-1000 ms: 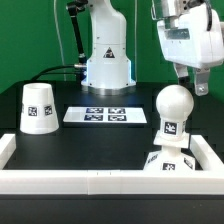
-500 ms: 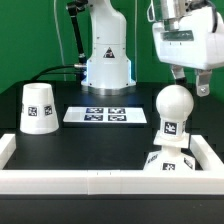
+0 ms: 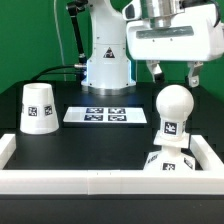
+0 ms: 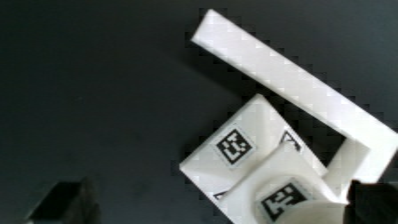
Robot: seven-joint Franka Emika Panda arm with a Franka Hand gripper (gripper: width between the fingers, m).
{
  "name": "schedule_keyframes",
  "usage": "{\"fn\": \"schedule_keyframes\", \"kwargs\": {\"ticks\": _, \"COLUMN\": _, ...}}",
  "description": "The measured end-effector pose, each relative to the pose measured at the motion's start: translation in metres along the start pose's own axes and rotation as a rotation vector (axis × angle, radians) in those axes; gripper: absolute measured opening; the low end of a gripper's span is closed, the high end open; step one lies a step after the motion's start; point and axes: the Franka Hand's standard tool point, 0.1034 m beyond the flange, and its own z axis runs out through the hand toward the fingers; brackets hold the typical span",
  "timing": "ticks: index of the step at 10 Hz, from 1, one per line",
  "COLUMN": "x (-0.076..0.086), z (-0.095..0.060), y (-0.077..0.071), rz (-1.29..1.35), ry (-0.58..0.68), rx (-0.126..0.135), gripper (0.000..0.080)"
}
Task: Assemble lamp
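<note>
Fingers: spread wide, nothing between them, hanging just above the bulb at 3 o'clock. Bulb: white ball, upright on the square base, black-and-white square tag on its neck. Base: at 5 o'clock on the black counter, apparently tucked against the white border rail, with tags across its faces. Shade: at 9 o'clock, well apart, wide end down, tagged too.
</note>
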Motion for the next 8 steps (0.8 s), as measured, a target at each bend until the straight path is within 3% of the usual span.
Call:
{"fn": "schedule_keyframes", "kwargs": {"ticks": 5, "x": 0.002, "z": 0.000, "y": 0.001, "rz": -0.012, "ry": 0.002, "rx": -0.003, "gripper": 0.0699}}
{"fn": "schedule_keyframes", "kwargs": {"ticks": 6, "x": -0.001, "z": 0.000, "y": 0.008, "rz": -0.164, "ry": -0.020, "rx": -0.038, "gripper": 0.0699}}
{"fn": "schedule_keyframes", "kwargs": {"ticks": 8, "x": 0.001, "z": 0.000, "y": 0.031, "rz": -0.350, "ry": -0.026, "rx": -0.058, "gripper": 0.0699}}
